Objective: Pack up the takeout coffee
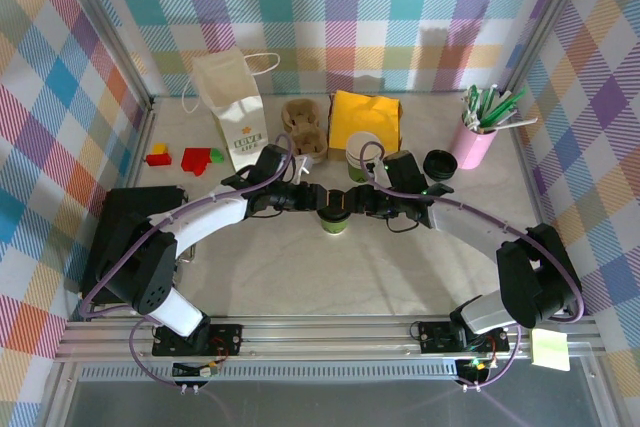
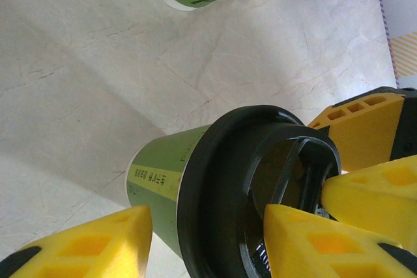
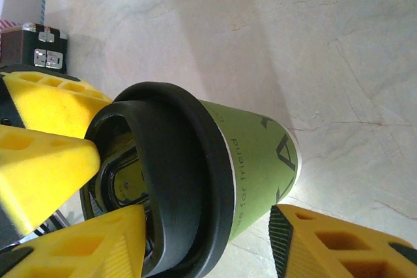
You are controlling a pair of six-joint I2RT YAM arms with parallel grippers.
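The takeout coffee cup stands at the table's middle, green-printed, with a black lid on top. My left gripper and right gripper meet over it from either side. In the left wrist view the cup and its lid lie between the wide-apart yellow fingers of the left gripper, one finger in front of the lid top. The right gripper likewise straddles the cup and lid, a gap showing beside the cup's base. Both are open.
A second green cup, uncovered with a white rim, stands behind, next to a loose black lid. A yellow packet, brown pulp tray, white paper bag, pink pen holder and coloured blocks line the back.
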